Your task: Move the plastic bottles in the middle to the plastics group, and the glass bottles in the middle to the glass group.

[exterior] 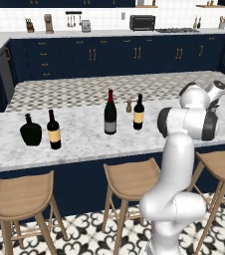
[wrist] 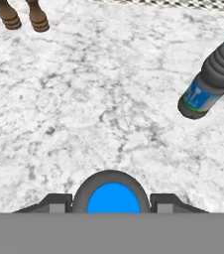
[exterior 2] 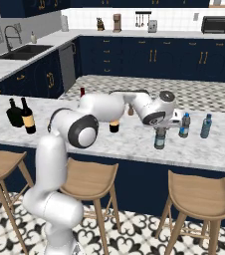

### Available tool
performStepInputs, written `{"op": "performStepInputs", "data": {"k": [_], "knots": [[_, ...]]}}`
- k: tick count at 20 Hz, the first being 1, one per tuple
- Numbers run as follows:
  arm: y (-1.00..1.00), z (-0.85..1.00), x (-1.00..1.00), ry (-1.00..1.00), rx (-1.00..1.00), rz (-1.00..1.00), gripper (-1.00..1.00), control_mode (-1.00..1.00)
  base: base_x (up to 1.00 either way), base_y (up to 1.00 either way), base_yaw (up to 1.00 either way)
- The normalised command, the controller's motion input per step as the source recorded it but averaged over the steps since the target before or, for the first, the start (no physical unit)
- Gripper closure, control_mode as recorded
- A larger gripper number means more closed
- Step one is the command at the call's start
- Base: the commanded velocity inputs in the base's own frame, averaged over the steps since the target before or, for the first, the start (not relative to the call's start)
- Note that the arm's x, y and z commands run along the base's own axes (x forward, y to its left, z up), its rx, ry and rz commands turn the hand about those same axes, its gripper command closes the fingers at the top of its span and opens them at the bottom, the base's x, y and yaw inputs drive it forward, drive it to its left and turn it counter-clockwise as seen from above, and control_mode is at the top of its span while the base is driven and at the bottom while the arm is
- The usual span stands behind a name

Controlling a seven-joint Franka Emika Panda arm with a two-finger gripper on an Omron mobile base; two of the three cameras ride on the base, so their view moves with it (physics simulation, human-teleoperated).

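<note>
Plastic water bottle (exterior 2: 160, 139), small and translucent blue with a blue cap, stands on the marble counter (exterior 2: 134, 137) directly under the gripper (exterior 2: 163, 127), whose jaws are closed on its upper part; in the hand view its round blue cap (wrist: 113, 198) sits squarely between the two dark fingertips (wrist: 54, 204), which says the grip is centred and top-down, probably so the bottle stays upright as it is set down. It is just beside the plastics group, where a bluish bottle (exterior 2: 184, 125) and a teal one (exterior 2: 206, 126) stand near each other toward the right end of the counter, so I judge this bottle to be at or very near its place, with release the step in hand. Two dark glass wine bottles, the tall red-capped one (exterior: 110, 112) with a grey label and the shorter one (exterior: 139, 112) with a yellow label, wait in the middle, well apart from the glass group at the left: a squat black flask (exterior: 31, 131) and a slim tan-labelled bottle (exterior: 54, 130). Glass is smooth, heavy and narrow-necked; the plastic looks ribbed and light
</note>
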Motion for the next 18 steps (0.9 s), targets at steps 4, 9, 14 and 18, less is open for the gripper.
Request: {"op": "performStepInputs", "data": {"k": [4, 9, 14, 18], "knots": [[-0.63, 0.00, 0.12, 0.00, 0.00, 0.05, 1.00, -1.00, 0.00, 0.00, 0.00], [-0.56, 0.00, 0.16, 0.00, 0.00, 0.07, 1.00, -1.00, 0.00, 0.00, 0.00], [-0.25, -0.01, 0.01, -0.06, 0.00, 0.06, 1.00, -1.00, 0.00, 0.00, 0.00], [0.00, 0.00, 0.29, -0.02, -0.03, 0.07, 1.00, -1.00, 0.00, 0.00, 0.00]]}}
